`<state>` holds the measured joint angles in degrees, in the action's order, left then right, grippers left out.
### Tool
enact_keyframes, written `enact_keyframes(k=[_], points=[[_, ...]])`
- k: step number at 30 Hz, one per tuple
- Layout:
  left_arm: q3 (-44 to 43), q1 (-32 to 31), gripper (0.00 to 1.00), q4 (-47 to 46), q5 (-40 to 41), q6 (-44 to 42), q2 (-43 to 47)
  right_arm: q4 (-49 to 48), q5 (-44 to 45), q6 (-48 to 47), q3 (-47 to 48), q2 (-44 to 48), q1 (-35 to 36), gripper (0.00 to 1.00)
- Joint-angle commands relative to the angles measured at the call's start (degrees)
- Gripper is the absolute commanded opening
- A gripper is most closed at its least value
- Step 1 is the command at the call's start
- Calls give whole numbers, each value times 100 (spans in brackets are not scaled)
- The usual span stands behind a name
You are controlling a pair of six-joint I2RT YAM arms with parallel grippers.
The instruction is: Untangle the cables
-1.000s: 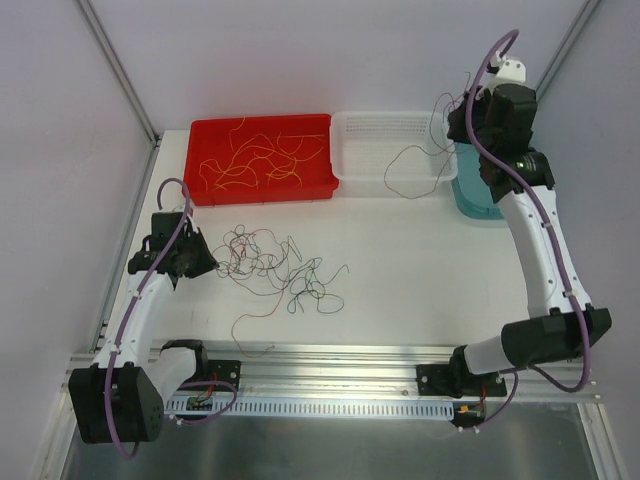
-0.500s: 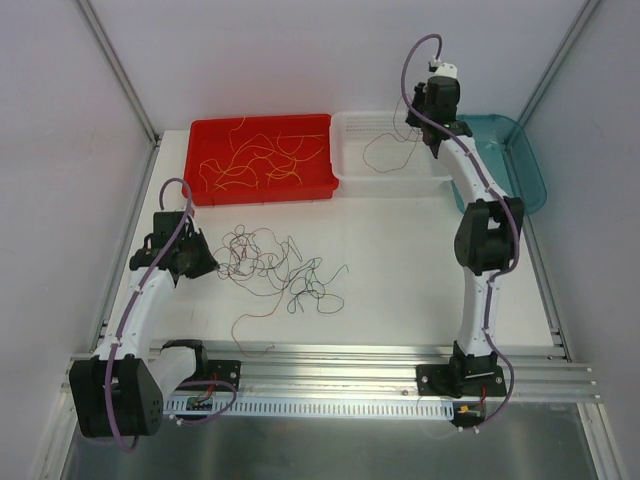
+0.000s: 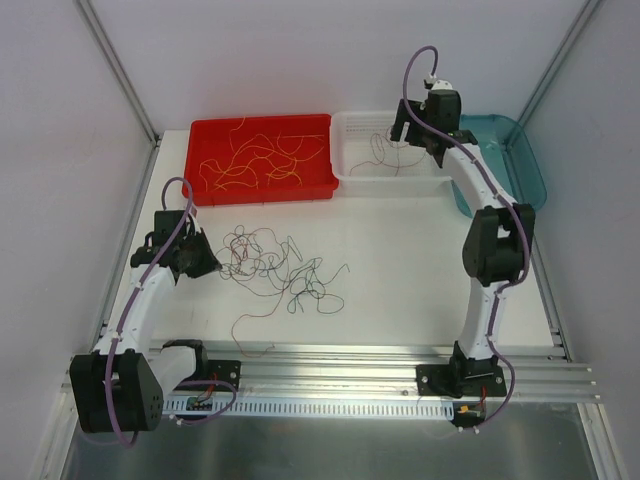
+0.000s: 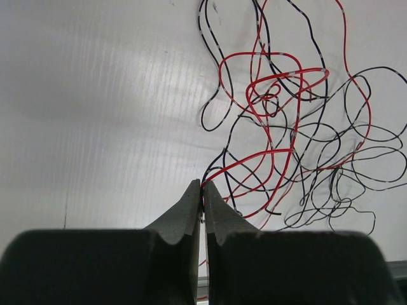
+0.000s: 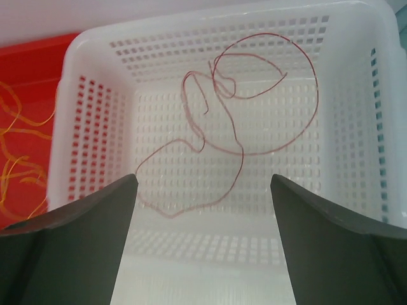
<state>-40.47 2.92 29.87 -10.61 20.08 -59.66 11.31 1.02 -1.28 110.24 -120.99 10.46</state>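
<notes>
A white bench (image 3: 400,250) seen from above carries three containers along its far edge. A red tray (image 3: 262,192) sits at eleven o'clock and holds loose yellow-orange cables (image 3: 250,160). A white basket (image 3: 385,172) with perforated walls sits at one o'clock, touching the tray. A teal bin (image 3: 520,150) sits at two o'clock, just beside the basket.

The left pincer (image 3: 205,262) rests low at nine o'clock. Its jaws are pressed together on strands at the edge of a tangle of cables (image 3: 275,262), red and black, spread over the middle of the bench. The wrist view shows a red strand running into its closed fingertips (image 4: 194,190).

The right pincer (image 3: 400,125) hangs over the basket with its jaws wide apart. A single dark red cable (image 5: 235,127) lies curled on the basket floor.

A second ago the right arm reached over the teal bin with that cable dangling from it. Now the arm has swung to the basket and let go. The left arm has not moved.
</notes>
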Motion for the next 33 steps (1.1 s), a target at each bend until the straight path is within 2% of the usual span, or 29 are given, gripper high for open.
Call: enact_keyframes(k=[1, 6, 12, 13, 17, 20, 21, 22, 24, 33], points=[[-207, -46, 0, -16, -309, -109, 112, 344, -452, -319, -458, 1480, 167, 90], [-189, -46, 0, -51, -415, -118, 165, 1170, -1023, -461, -1442, 2491, 772, 88], [-181, -46, 0, -95, -565, -118, 200, 979, -1157, 101, -3147, 3309, 2090, 84], [-172, -54, 0, -113, -582, -118, 235, 926, -1078, 119, -3392, 3345, 2509, 82], [-163, -37, 0, -148, -696, -118, 253, 488, -849, 663, -3666, 3118, 3339, 76], [-146, -46, 0, -174, -749, -127, 279, 145, -472, 1120, -3755, 2854, 3822, 67], [-146, -46, 0, -174, -749, -127, 288, 74, -375, 1234, -3764, 2775, 3919, 63], [-128, -54, 0, -174, -749, -127, 288, -14, -287, 1314, -3764, 2704, 4077, 53], [-119, -54, 0, -192, -776, -118, 288, -269, -242, 1489, -3755, 2433, 4235, 44], [-119, -54, 0, -245, -934, -109, 244, -691, -146, 1815, -3614, 1526, 4394, 44]])
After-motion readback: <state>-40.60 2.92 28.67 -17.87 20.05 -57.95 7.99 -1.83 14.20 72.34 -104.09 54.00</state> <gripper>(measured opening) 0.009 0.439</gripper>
